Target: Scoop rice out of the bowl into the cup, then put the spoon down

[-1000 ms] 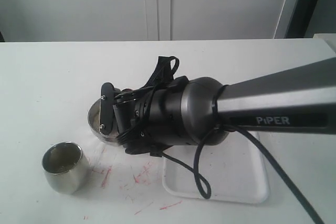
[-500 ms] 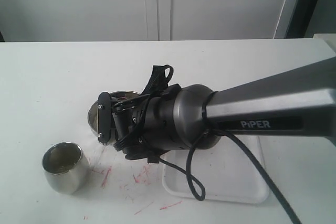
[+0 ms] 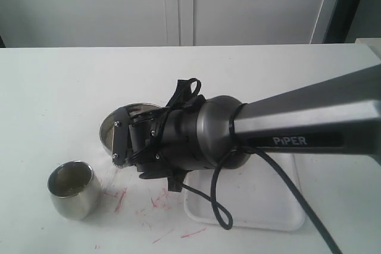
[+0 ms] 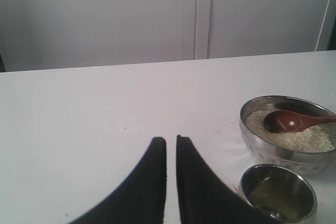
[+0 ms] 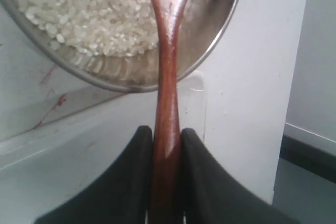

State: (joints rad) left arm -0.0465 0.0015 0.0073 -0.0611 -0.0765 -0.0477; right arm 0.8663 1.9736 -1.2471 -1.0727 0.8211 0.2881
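Your right tool (image 5: pixel 166 136) grips the reddish-brown wooden spoon (image 5: pixel 169 72) by the handle so its head reaches the off-white rice (image 5: pixel 89 19) in the round steel bowl (image 5: pixel 224 27); your left tool (image 4: pixel 171 145) is closed to a slit, empty.

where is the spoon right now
Gripped by the right end effector, the spoon reaches into the bowl, head over the rice, with the cup close by.
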